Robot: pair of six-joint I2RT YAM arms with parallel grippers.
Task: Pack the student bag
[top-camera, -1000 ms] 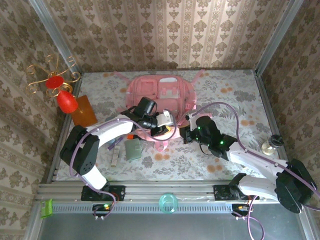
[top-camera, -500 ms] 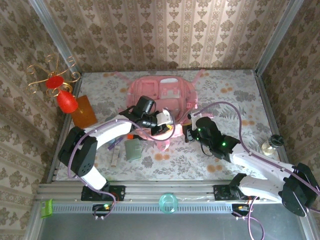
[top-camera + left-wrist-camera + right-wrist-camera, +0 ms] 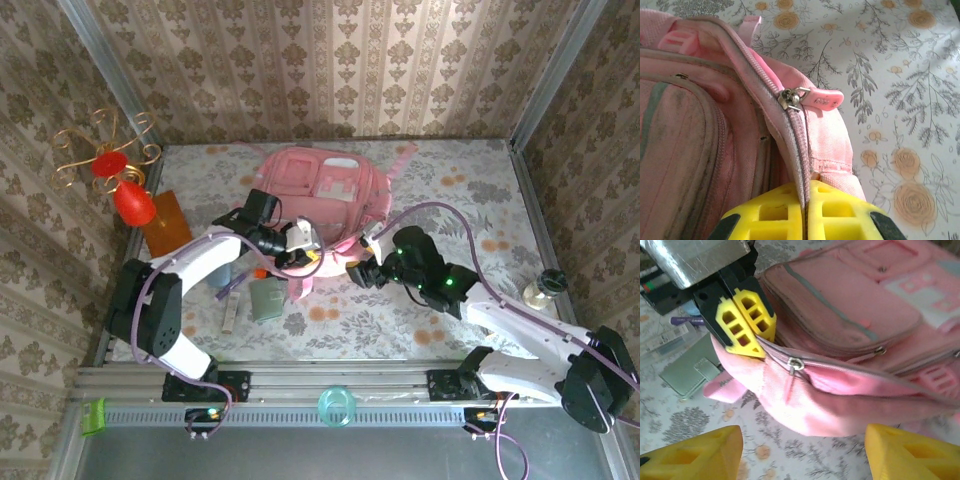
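So, left gripper pinches the soft pink fabric student bag by its zip edge; right gripper gapes wide, metal zipper pull dead ahead of it.

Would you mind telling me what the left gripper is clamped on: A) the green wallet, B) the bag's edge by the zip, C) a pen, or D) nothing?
B: the left gripper is shut on the pink edge of the bag, near the zip pull.

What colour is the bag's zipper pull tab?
Pull tab is pink; the left wrist view shows it best.
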